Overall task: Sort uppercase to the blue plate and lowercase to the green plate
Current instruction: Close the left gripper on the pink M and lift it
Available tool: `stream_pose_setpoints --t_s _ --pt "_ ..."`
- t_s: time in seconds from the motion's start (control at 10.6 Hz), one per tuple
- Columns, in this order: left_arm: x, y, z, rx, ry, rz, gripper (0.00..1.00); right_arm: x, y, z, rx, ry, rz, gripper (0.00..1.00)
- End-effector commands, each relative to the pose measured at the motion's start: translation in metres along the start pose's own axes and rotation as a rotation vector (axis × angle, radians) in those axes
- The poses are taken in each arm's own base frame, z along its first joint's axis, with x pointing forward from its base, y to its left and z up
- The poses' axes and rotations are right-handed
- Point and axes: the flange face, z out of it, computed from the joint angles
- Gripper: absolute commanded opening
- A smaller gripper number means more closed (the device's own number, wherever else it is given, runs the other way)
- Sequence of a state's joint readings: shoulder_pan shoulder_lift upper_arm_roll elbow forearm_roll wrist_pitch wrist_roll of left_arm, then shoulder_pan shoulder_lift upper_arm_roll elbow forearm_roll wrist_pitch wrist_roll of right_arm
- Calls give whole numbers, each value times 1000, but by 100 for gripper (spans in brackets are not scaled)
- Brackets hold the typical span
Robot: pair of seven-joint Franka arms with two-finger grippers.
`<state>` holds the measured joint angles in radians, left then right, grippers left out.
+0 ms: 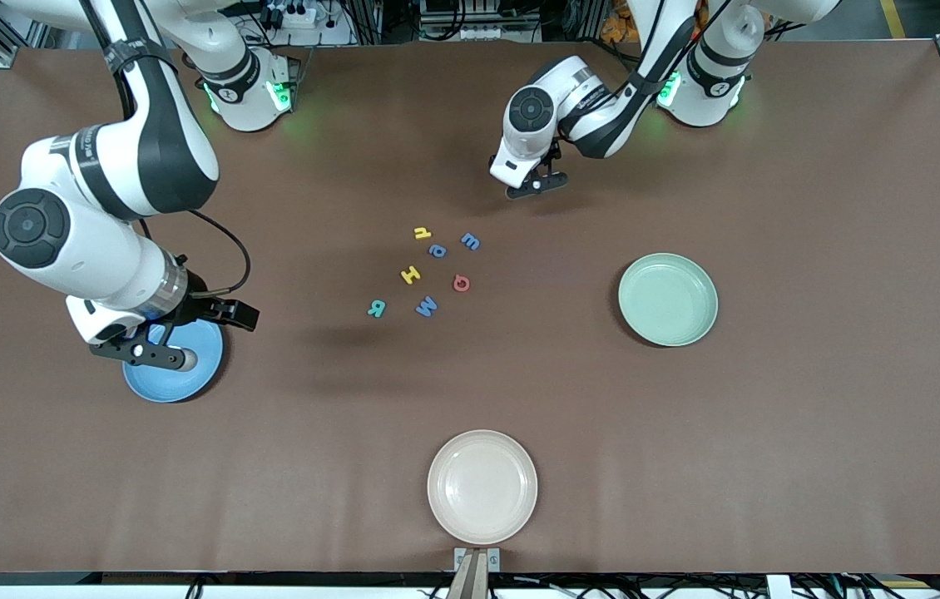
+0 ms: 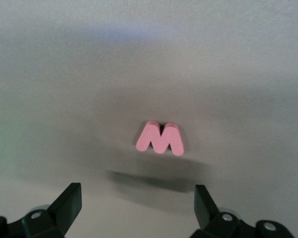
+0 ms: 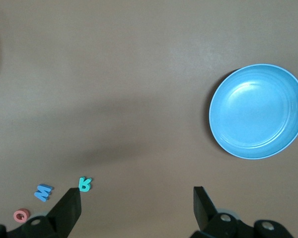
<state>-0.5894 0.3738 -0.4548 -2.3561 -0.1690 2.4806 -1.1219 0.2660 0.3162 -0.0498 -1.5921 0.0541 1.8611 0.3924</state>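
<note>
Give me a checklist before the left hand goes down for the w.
1. Left hand open: ok.
2. Left hand above the w: ok, though the w sits slightly off the middle of the gap.
3. The w lies flat with nothing touching it: ok.
4. Height left above the w: cannot tell.
5. Green plate empty and uncovered for the drop: ok.
6. Right hand open, holding nothing, waiting by the blue plate, well away from the left hand: ok.
</note>
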Motion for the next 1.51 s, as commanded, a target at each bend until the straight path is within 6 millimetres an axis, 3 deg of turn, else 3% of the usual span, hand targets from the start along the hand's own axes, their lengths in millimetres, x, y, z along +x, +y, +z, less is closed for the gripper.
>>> stream_pose_setpoints --t_s 0.0,0.38,0.75,0.94,1.04,1.13,1.42 --pt "-4 1 11 -11 -16 -11 100 5 -1 17 0 -17 24 100" --pt "-2 6 1 -28 4 52 100 14 -8 39 54 -25 105 100" --pt "2 6 0 -35 13 126 100 24 0 60 56 -33 128 100" --pt "5 5 -1 -36 18 150 90 29 0 64 64 -11 132 100" --pt "7 5 -1 -34 23 159 90 33 -1 68 69 2 131 100" --pt "20 2 -3 -38 49 157 90 36 -1 71 73 15 134 100" --pt "31 3 -7 -41 84 184 90 41 -4 75 78 52 129 100"
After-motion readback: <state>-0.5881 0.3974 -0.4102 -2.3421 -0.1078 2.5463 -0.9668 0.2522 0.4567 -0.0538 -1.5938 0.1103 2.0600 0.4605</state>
